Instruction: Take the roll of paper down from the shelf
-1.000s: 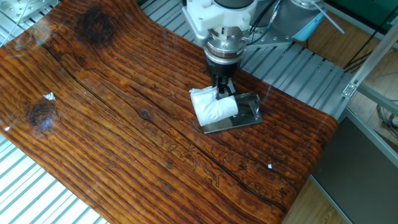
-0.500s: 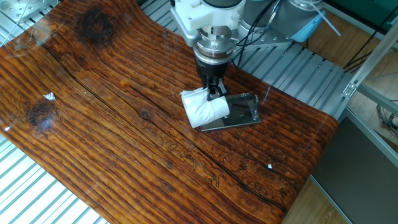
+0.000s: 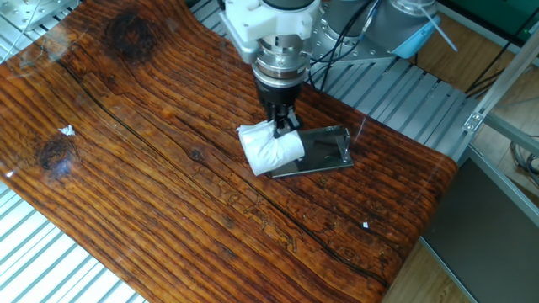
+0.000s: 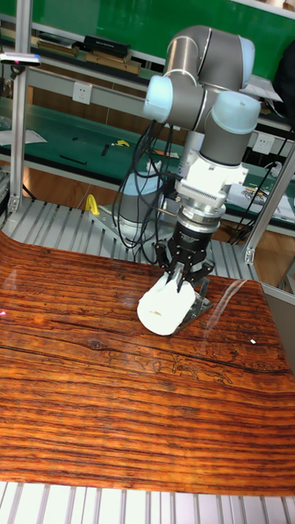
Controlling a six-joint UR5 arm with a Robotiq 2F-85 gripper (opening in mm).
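The roll of paper (image 3: 269, 149) (image 4: 168, 307) is a crumpled white cylinder held at its upper edge by my gripper (image 3: 281, 123) (image 4: 185, 283), which is shut on it. It hangs over the left end of the shelf (image 3: 322, 151) (image 4: 199, 309), a shiny grey metal plate lying on the wooden tabletop. Most of the roll now lies left of the plate. Whether its underside touches the wood I cannot tell.
The wooden tabletop (image 3: 152, 168) stretches to the left and front. A small white scrap (image 3: 67, 130) lies far left and a tiny white speck (image 3: 365, 224) at the right. Ribbed metal decking (image 3: 404, 88) and cables run behind the arm.
My gripper has carried the roll leftward across the frames, a little further out over the left end of the shelf, uncovering a little more of the plate.
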